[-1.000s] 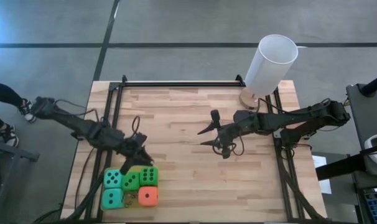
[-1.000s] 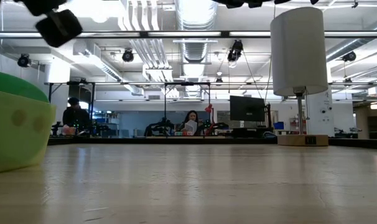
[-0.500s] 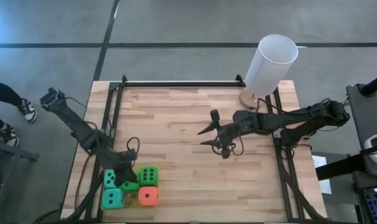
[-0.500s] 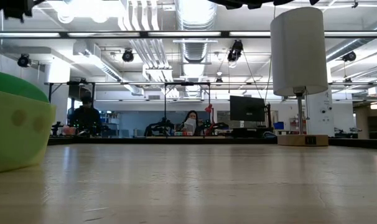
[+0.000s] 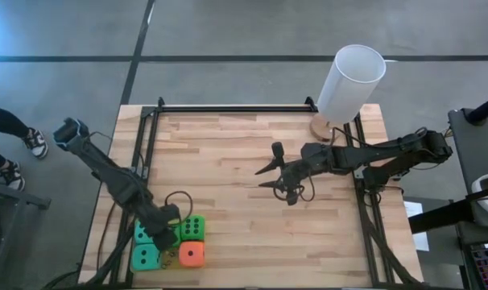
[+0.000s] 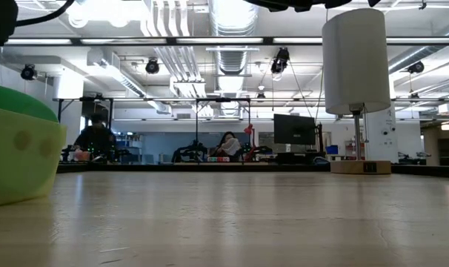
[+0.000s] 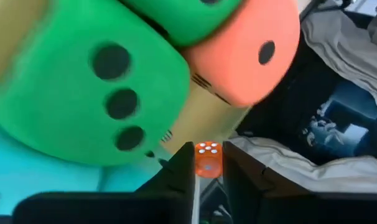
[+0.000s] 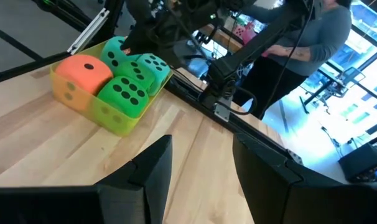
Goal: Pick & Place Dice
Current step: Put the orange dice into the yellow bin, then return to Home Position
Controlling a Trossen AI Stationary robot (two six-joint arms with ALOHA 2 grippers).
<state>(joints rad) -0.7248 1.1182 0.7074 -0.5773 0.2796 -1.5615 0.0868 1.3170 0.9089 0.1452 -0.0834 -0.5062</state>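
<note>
Several soft dice with black pips fill a yellow-green tray (image 5: 168,258) at the table's near left: teal (image 5: 145,258), green (image 5: 192,227) and orange-red (image 5: 191,254). My left gripper (image 5: 165,234) hangs slanting down over the tray, right above them, shut on a tiny orange die with white pips (image 7: 208,160). The green die (image 7: 83,93) and the orange-red die (image 7: 244,56) loom just beyond its fingers. My right gripper (image 5: 268,177) hovers open over the table's middle, nothing between its fingers (image 8: 201,168), facing the tray (image 8: 107,118). My left gripper pinches the tiny orange die by two opposite faces (image 7: 198,167) between the free ends of its two fingers. The fingers slant downward over the tray. The die's white-pipped face (image 7: 207,148) looks forward past the fingertips, and it is held clear above the big dice.
A tall white cylinder (image 5: 350,82) stands on a wooden base at the far right corner and also shows in the low view (image 6: 356,59). Black rails (image 5: 228,108) frame the table. A person's shoes (image 5: 18,153) show on the floor at left; a person (image 8: 300,43) stands beyond the table.
My left gripper has swung toward the table's near left and sunk over the dice tray, rolling its wrist as it went. It now covers part of the green die in the high view. It has stayed shut.
</note>
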